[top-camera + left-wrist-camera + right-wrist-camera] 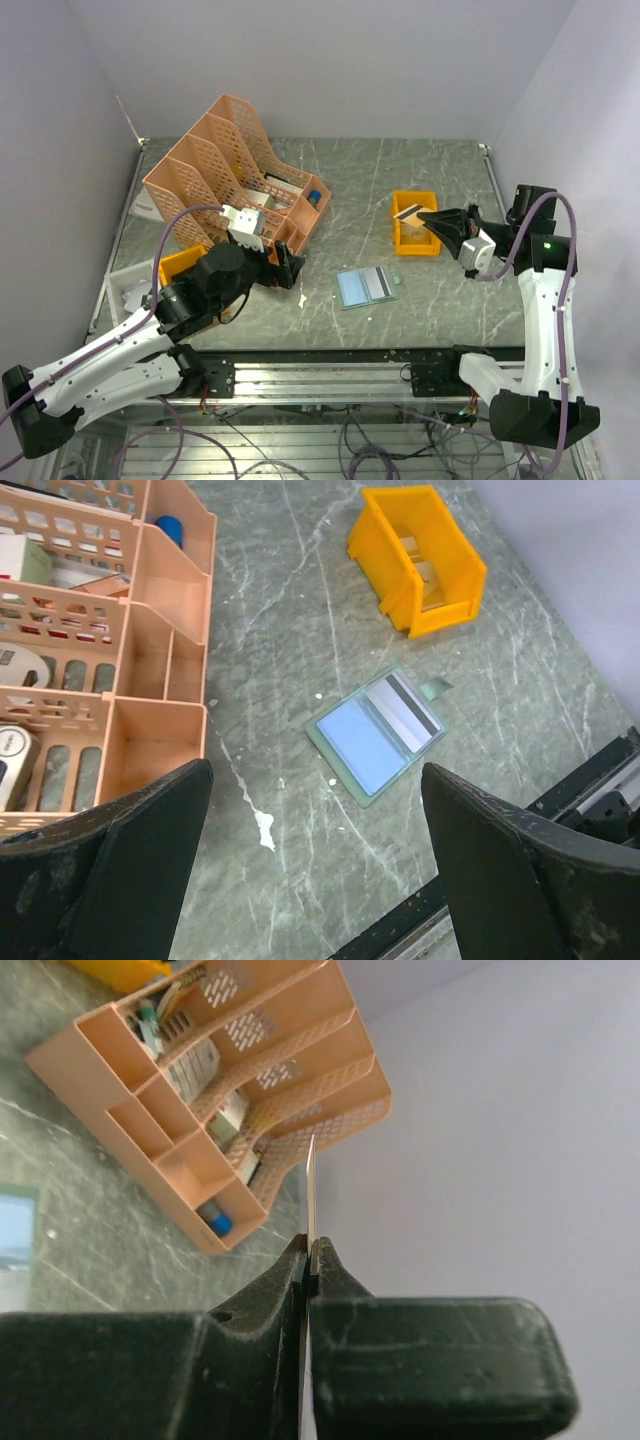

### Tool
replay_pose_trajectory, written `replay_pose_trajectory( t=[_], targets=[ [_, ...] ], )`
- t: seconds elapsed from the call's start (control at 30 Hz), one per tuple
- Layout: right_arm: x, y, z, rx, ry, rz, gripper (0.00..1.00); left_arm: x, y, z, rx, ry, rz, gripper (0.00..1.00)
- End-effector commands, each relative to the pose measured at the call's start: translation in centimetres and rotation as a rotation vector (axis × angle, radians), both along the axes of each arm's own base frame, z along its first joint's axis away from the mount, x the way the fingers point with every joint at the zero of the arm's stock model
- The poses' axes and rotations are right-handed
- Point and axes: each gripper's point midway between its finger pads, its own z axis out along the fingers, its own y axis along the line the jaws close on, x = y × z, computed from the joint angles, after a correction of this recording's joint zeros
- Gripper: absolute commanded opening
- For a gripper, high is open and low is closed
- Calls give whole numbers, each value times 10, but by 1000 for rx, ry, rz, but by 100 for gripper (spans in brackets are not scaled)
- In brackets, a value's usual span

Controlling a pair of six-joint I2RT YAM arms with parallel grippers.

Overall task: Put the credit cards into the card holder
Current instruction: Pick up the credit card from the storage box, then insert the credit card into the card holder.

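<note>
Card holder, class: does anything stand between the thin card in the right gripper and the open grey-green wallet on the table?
Nothing visible does. The right gripper holds the thin pale card over the orange plastic bin; only table separates it from the open grey-green card holder.

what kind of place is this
Likely a robot lab workcell: a green marbled tabletop boxed in by plain pale wall panels, an aluminium mounting rail, and a staged peach plastic lattice file rack.
</note>
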Motion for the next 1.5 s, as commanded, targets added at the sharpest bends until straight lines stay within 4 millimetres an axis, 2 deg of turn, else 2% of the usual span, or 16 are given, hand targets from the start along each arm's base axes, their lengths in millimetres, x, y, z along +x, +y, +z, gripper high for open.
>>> replay_pose_trajectory(
  t=[0.0,0.07,0.1,0.13,0.2,0.27,0.4,0.53,0.6,0.73,0.97,1.13,1.2,1.27,1.4,1.47],
  targets=[
    [2,-3,3,100,404,-67,0,-4,-15,9,-98,-13,-62,96],
    [21,-14,-5,197,708,-241,0,-8,-24,6,-137,1,-95,95],
    [38,-22,0,289,793,-342,0,-10,-28,4,-156,12,-109,94],
    [42,-27,-8,332,899,-405,0,-11,-31,4,-173,17,-120,94],
    [45,-33,-23,287,1038,-475,0,-12,-39,-1,-204,33,-142,94],
    [49,-32,-42,303,1285,-500,0,-14,-48,-1,-248,42,-170,93],
    [32,-23,-85,251,1616,-421,0,-19,-65,-6,-334,73,-232,92],
    [30,-17,-128,300,1814,-408,0,-23,-77,-25,-408,134,-256,86],
    [33,-15,-144,328,1856,-427,0,-23,-80,-35,-438,167,-248,83],
    [24,-2,-182,324,1947,-462,0,-26,-92,-58,-447,226,-247,78],
    [21,5,-218,365,1986,-515,0,-23,-106,-95,-373,273,-191,75],
    [20,12,-242,296,2066,-500,0,-17,-108,-134,-175,348,-79,67],
    [19,16,-248,250,2084,-475,0,-18,-114,-131,-169,337,-96,66],
    [14,22,-244,204,2081,-394,0,-17,-120,-122,-207,313,-121,66],
    [0,32,-217,145,2017,-196,0,-21,-133,-84,-354,215,-237,76],
    [-4,34,-204,123,1959,-139,0,-22,-138,-61,-404,168,-317,78]
  ],
)
